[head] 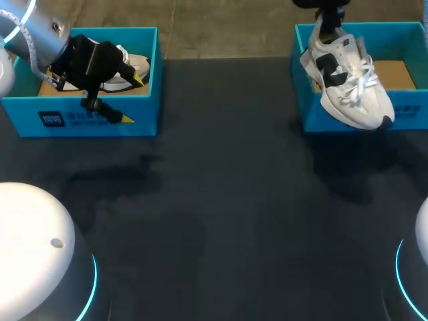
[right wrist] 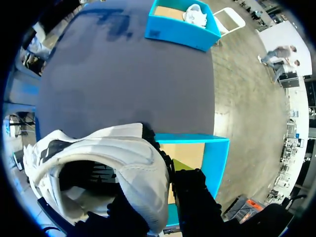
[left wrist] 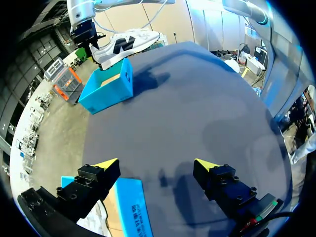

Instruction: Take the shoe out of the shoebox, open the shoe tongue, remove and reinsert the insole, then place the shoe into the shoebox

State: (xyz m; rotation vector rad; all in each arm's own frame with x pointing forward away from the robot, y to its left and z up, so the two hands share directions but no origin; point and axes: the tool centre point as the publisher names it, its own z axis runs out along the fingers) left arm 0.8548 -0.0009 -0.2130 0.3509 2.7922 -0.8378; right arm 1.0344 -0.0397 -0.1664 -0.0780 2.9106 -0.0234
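Note:
My right gripper [head: 328,19] is shut on the heel collar of a white shoe with black panels [head: 348,83]. It holds the shoe toe-down above the front wall of the right blue shoebox [head: 404,110]. In the right wrist view one finger [right wrist: 181,168] presses the outside of the shoe's [right wrist: 118,163] heel, and the other is hidden inside it. My left gripper [head: 130,99] hangs open over the front wall of the left blue shoebox [head: 80,120], where a second white shoe [head: 132,67] lies. Nothing is between the left gripper's [left wrist: 155,165] fingers.
Dark table mat [head: 221,221] stretches between the two boxes. The right box [left wrist: 106,89] shows a brown cardboard floor [right wrist: 185,153] under the held shoe. The left box [right wrist: 180,29] stands across the mat from the right wrist.

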